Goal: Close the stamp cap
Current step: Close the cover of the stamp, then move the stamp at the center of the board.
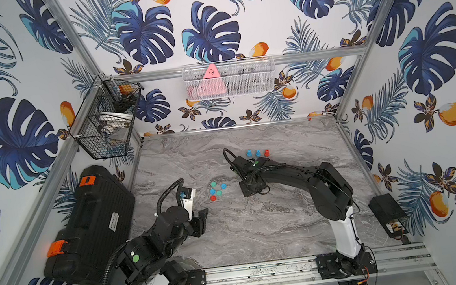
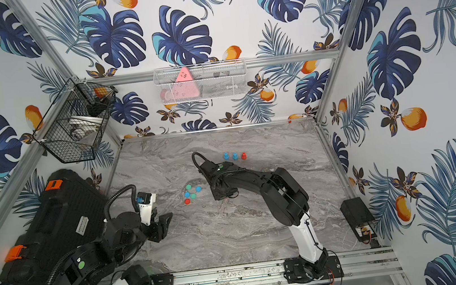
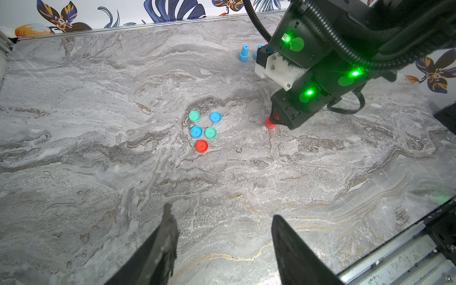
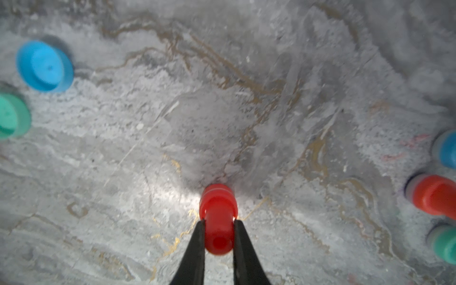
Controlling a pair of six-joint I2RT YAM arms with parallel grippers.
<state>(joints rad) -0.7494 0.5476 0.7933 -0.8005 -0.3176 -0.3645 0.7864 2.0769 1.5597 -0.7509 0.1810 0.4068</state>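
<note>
Black arms [image 1: 298, 174], tapered black fingers [image 3: 162, 249], white links [image 1: 345, 232]

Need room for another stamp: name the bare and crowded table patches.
Bare: table front, between left gripper and right arm; back-left, behind the caps. Crowded: the middle, with caps, right gripper on the red stamp, stamp row.

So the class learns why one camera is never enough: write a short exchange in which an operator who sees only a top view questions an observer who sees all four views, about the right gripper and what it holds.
Operator: In my top view the right arm hides the right gripper. Is it holding anything?
Observer: Yes. The right wrist view shows it shut on a red stamp, one finger on each side of the narrow handle.
Operator: Is that stamp up in the air?
Observer: Most likely, but only just. The left wrist view shows its wide end close to the table, with no gap that I can see.
</note>
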